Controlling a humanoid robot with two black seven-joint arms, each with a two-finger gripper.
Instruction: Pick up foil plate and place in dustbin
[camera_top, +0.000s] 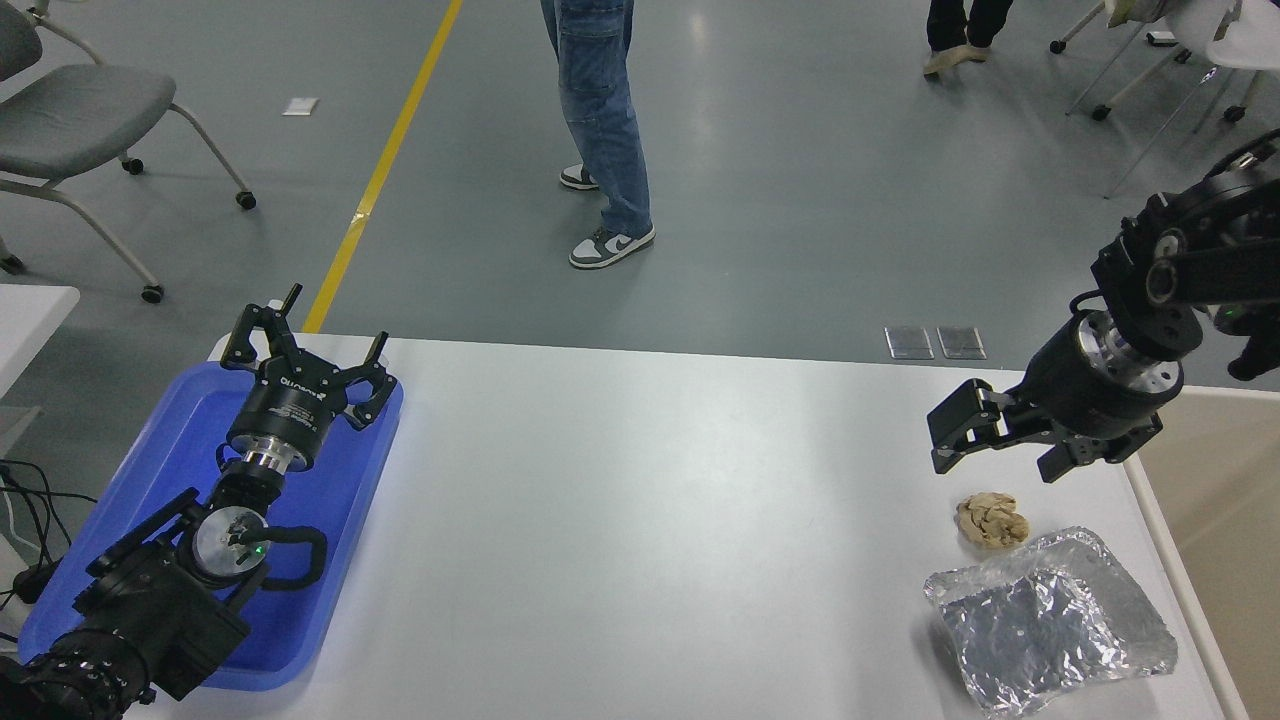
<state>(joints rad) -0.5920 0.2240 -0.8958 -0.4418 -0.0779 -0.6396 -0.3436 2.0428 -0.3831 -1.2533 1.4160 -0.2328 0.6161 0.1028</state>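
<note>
— Where's the working gripper?

— The right gripper (995, 440) comes in from the right edge of the frame, hanging above the table (650, 500) with its fingers spread apart and nothing between them. It points almost straight down.

— And the foil plate?

— The foil plate (1050, 620) lies flat on the table in the lower right of the frame, crinkled and shiny, below the gripper and apart from it. A small tan lump (992, 520) sits between the two, just beside the plate's upper left corner — whether it touches the foil I can't tell.

— So which step is this?

— I'd judge it the approach: nothing is held, and the plate looks untouched where it lies.

— What does the next move call for?

— Probably coming down toward the bottom of the frame, past the lump without knocking it, and closing on the plate's thin raised rim. Foil is light and bends easily, so a gentle pinch at an edge seems wiser than pressing on the middle.

— And the dustbin?

— The dustbin (1215, 490) shows as a beige box with a pale rim at the right edge, just beside the table, so the carry should be short.

— The other arm?

— The left gripper (305, 345) is parked at the lower left over a blue tray (340, 520), fingers open and holding nothing.
</note>
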